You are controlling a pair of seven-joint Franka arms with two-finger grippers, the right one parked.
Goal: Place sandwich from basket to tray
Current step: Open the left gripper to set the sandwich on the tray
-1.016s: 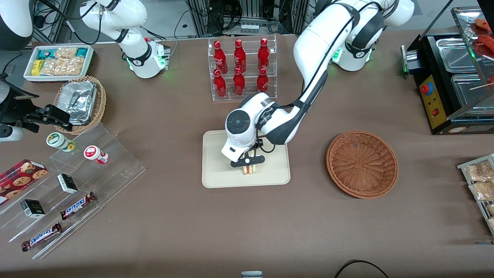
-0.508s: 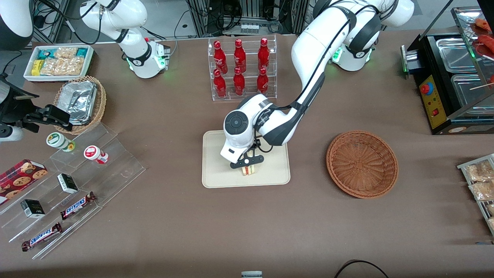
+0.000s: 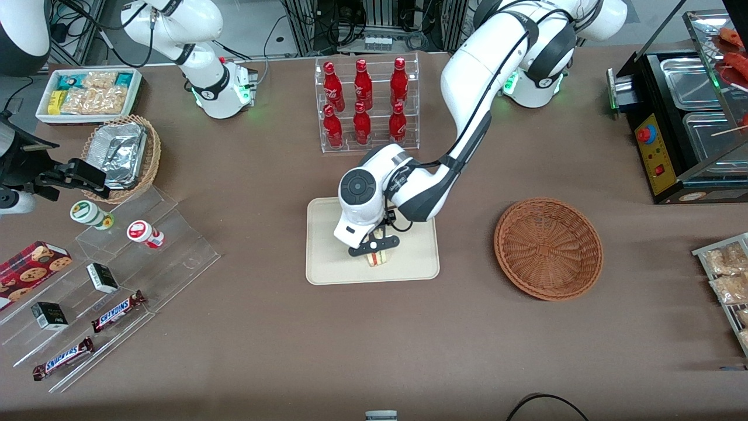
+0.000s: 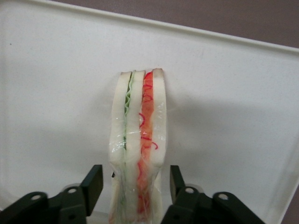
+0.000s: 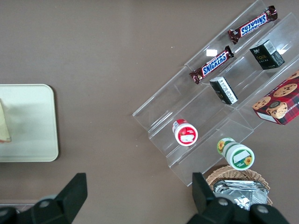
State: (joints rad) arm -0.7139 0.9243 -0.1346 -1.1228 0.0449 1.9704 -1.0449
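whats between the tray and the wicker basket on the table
Nothing: in the front view only bare brown tablecloth separates the tray from the basket. The gripper straddles the sandwich.

Wrapped sandwich (image 4: pixel 138 140) upright on cream tray (image 3: pixel 327 263), between open end effector (image 4: pixel 135 184) fingers; wicker basket (image 3: pixel 548 248) empty nearby

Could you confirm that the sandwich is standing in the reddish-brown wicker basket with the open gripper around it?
Not quite: the front view shows the basket empty. The sandwich stands on the cream tray, with the open gripper around it, fingers apart from the bread, as the left wrist view shows.
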